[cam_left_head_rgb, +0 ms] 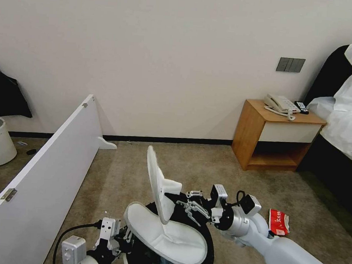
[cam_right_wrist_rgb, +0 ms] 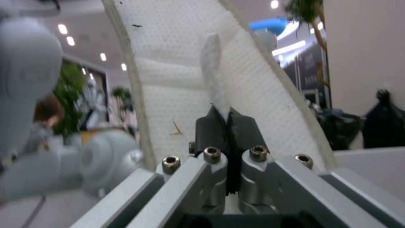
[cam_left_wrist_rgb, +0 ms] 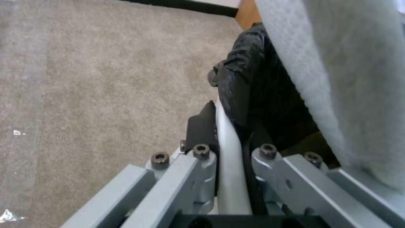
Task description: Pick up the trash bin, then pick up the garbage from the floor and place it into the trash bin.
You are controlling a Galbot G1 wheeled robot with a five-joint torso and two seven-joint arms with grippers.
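Slipper (cam_left_head_rgb: 160, 183) stands upright, pinched in the right gripper (cam_left_head_rgb: 187, 207) jaws above the trash bin (cam_left_head_rgb: 210, 251), whose rim the left gripper (cam_left_wrist_rgb: 227, 158) jaws clamp; carpet (cam_left_head_rgb: 205, 166) below.

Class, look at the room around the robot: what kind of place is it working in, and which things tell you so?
Probably a hotel-style bedroom: a bed with white bedding, a wooden bedside table carrying a corded telephone, and carpet throughout.

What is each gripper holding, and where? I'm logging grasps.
Left gripper: the bin by its rim. Right gripper: a slipper by its strap.
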